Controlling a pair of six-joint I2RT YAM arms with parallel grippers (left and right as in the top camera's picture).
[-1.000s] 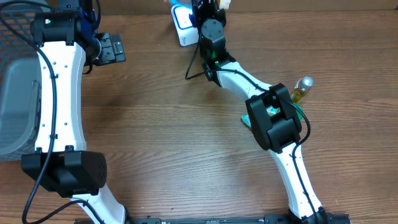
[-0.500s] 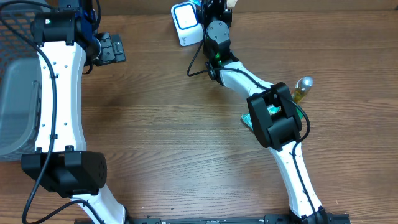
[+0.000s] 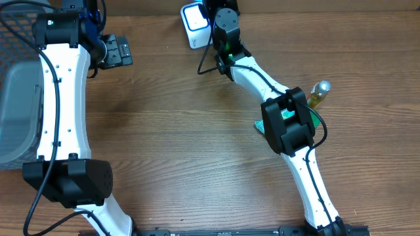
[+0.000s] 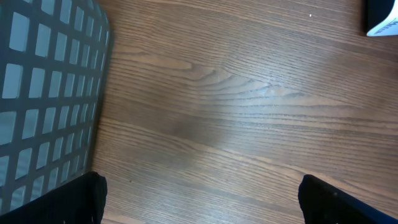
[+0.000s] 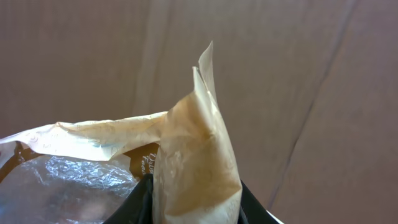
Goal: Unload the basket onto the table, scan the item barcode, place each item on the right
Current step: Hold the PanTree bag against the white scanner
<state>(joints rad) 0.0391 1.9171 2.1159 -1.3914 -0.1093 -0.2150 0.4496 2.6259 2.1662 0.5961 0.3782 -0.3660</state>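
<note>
held item: tan packet (image 5: 196,168), crinkled, one corner pointing up; clear film (image 5: 68,186) at its lower left
right gripper (image 5: 196,205): black fingers (image 5: 140,202) pinching the packet's lower part
behind: brown creased backdrop (image 5: 298,74)

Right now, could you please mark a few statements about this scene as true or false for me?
1. The right tool is shut on a tan packet. True.
2. The left tool is gripping something. False: it is open and empty over bare wood.
3. The white scanner shows a blue light. True.
4. The small bottle sits in the basket. False: it is on the table beside the right arm, across from the basket.
</note>
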